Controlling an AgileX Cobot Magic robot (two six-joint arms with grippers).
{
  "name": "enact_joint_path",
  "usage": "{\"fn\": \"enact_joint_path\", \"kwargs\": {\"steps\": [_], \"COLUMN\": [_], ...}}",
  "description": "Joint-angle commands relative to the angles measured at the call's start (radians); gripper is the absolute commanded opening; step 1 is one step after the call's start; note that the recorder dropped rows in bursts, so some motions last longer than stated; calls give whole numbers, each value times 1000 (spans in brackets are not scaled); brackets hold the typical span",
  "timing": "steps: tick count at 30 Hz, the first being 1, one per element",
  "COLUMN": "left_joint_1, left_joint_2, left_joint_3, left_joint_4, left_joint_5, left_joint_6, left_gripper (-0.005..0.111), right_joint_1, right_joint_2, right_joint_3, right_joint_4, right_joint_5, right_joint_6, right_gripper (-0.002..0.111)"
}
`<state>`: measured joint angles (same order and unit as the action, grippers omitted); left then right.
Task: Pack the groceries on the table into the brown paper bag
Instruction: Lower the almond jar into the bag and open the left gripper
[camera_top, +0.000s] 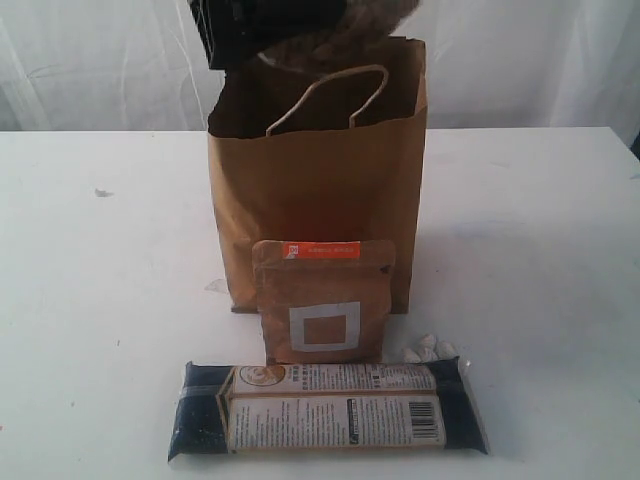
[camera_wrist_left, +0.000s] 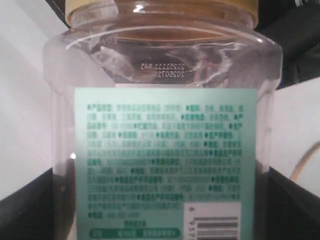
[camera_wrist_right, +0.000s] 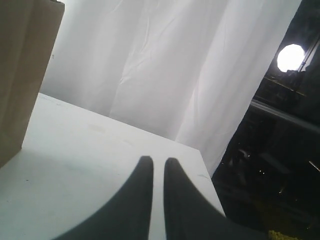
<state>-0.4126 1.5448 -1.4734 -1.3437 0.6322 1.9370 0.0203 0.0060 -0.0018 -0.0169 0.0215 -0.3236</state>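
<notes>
clear nut jar is clamped in the left gripper. Dark fingers show on both sides of its lower body and the label faces the wrist cam. In the exterior view the jar hangs above the open mouth of the brown paper bag, and I judge it not yet inside.

Bag stands upright mid-table, nearer the far edge than the near one, handle standing up.

Left on the table:
- brown pouch with orange label, upright, leaning on or just touching the bag's front face
- long dark-blue packet, lying flat along the near edge, just in front of the pouch
- a few small white bits beside the pouch's right corner, can't tell what they are

right gripper is empty, jaws nearly together with only a thin slit, well above the table, away from the bag.

Progress estimate: one item mid-drop, at least two to go. Bag contents aren't visible, so can't say what's already packed
</notes>
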Motion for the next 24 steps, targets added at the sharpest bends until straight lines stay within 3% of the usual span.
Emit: {"fn": "enact_joint_path", "kwargs": {"steps": [1, 5, 10, 14, 24], "left_joint_1": [-7, -7, -7, -7, -7], "left_joint_2": [0, 3, 3, 3, 3], "left_joint_3": [-5, -5, -5, -5, -5], "left_joint_4": [125, 302, 466, 483, 483], "left_joint_5": [23, 43, 54, 36, -44], "left_joint_6": [-69, -206, -264, -264, -264], "left_gripper": [0, 0, 0, 0, 0], "right_joint_1": [3, 3, 3, 3, 3], "right_joint_2": [-6, -6, -6, -6, -6], "right_joint_3": [2, 2, 2, 2, 2], "right_joint_4": [-2, -2, -2, -2, -2], "right_joint_5": [-15, -15, -15, -7, 232], "right_joint_6": [-5, -5, -5, -5, -5], "right_gripper": [8, 8, 8, 8, 8]}}
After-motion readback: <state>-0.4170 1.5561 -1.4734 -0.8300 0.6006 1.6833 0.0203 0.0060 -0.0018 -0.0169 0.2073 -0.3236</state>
